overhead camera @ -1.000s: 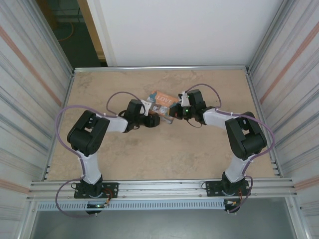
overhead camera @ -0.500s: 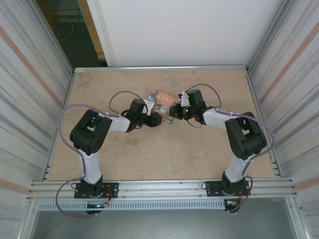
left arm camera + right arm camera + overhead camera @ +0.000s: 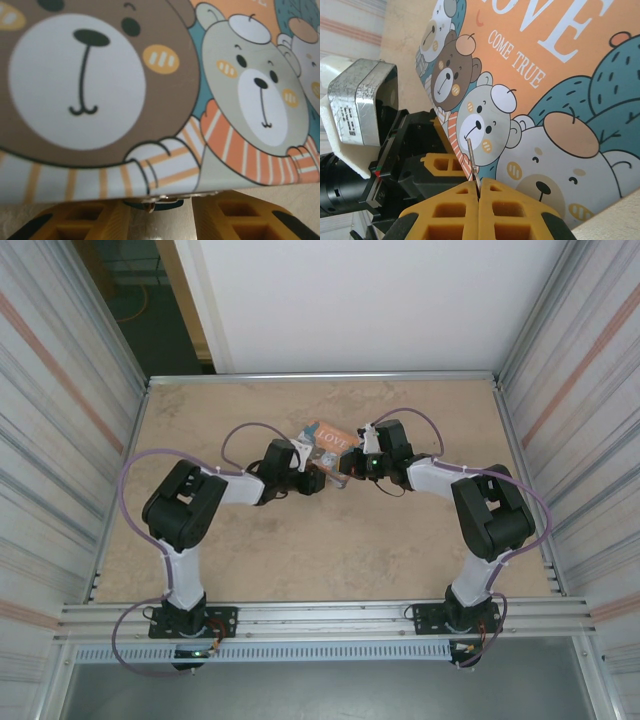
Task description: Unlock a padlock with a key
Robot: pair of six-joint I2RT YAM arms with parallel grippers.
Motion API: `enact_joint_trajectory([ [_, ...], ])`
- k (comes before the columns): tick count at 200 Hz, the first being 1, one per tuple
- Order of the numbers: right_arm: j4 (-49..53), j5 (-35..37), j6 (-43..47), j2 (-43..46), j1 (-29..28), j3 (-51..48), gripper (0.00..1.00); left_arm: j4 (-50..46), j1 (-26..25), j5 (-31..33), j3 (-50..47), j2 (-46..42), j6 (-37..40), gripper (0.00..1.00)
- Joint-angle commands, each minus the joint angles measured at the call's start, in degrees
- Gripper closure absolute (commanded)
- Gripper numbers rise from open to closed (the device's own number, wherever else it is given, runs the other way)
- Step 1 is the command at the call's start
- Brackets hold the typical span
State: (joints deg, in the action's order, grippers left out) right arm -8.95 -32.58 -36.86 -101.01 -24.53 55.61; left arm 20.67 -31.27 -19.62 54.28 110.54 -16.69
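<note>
A: Top view first. Both arms reach inward over the table (image 3: 300, 560). The left gripper (image 3: 318, 480) and right gripper (image 3: 345, 464) nearly meet at the near edge of the box (image 3: 330, 437), which sits askew mid-table.

B: Agreed. From that height we cannot tell how either pair of jaws stands, and anything small between them is too fine to make out.

A: Left wrist view. More detail here: the box's bear picture looms close. Under its lower edge sits the padlock (image 3: 152, 204), a teal sliver with a silvery bit, between the two yellow fingers (image 3: 107, 220).

B: We note the left jaws spread, with bare table in the gap. Whether either finger touches the padlock we cannot tell.

A: Right wrist view. This one gives us the box face lettered "LOVE COME TRUE". The right jaws are pressed together, pinching the key (image 3: 472, 162), a thin metal blade standing up from between them.

B: Its tip crosses the grey bear in the picture; we cannot judge contact with the box. The left gripper's dark body sits just beside it, at left.
</note>
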Motion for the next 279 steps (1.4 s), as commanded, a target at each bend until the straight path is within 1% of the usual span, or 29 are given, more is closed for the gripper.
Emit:
enact_joint_trajectory([
  [1, 3.24, 1.51, 0.85, -0.74, -1.13, -0.01, 1.00, 0.44, -0.37, 0.76, 2.29, 1.23, -1.12, 0.66],
  [27, 2.80, 1.20, 0.69, -0.43, -1.30, 0.02, 1.00, 0.14, -0.37, 0.65, 2.63, 1.27, -1.32, 0.75],
  [44, 2.80, 1.08, 0.78, 0.18, -1.42, 0.02, 1.00, 0.42, -0.37, 0.56, 2.28, 0.79, -1.67, 0.79],
  [74, 2.80, 1.00, 1.26, 2.16, -1.37, 0.11, 1.00, 0.88, -0.36, -0.50, 1.28, -0.90, -3.28, 0.82],
  [99, 3.30, 1.47, 2.25, 5.49, -1.30, -0.20, 1.00, 0.13, -0.51, -1.75, -0.14, -3.44, -5.62, 0.83],
  [118, 4.47, 2.49, 4.08, 8.64, -1.31, -1.32, 1.00, -3.55, -0.55, -3.39, -0.05, -5.69, -8.19, 0.83],
  [126, 5.18, 3.37, 5.15, 10.16, -1.39, -2.13, 1.00, -7.11, -0.51, -4.49, 0.96, -6.39, -9.04, 0.83],
  [142, 6.35, 4.88, 7.34, 13.36, -1.57, -4.29, 1.00, -12.40, -0.72, -6.75, 2.52, -7.62, -10.60, 0.86],
  [159, 7.13, 6.12, 9.59, 16.90, -1.95, -7.01, 1.00, -15.66, -1.07, -8.57, 2.88, -9.12, -12.49, 0.87],
  [176, 8.58, 8.58, 12.08, 20.51, -3.53, -9.53, 1.00, -19.35, -1.33, -10.22, 3.73, -10.12, -14.40, 0.88],
  [208, 11.66, 15.57, 16.22, 26.57, -8.09, -13.65, 1.00, -24.01, -2.34, -13.54, 5.70, -11.56, -16.42, 0.89],
  [239, 10.68, 20.26, 17.61, 32.10, -11.89, -18.97, 1.00, -27.15, -2.81, -14.77, 6.94, -13.04, -18.34, 0.89],
  [279, 8.04, 25.96, 17.97, 36.90, -16.91, -24.80, 1.00, -27.64, -3.10, -17.14, 7.37, -14.27, -21.32, 0.89],
])
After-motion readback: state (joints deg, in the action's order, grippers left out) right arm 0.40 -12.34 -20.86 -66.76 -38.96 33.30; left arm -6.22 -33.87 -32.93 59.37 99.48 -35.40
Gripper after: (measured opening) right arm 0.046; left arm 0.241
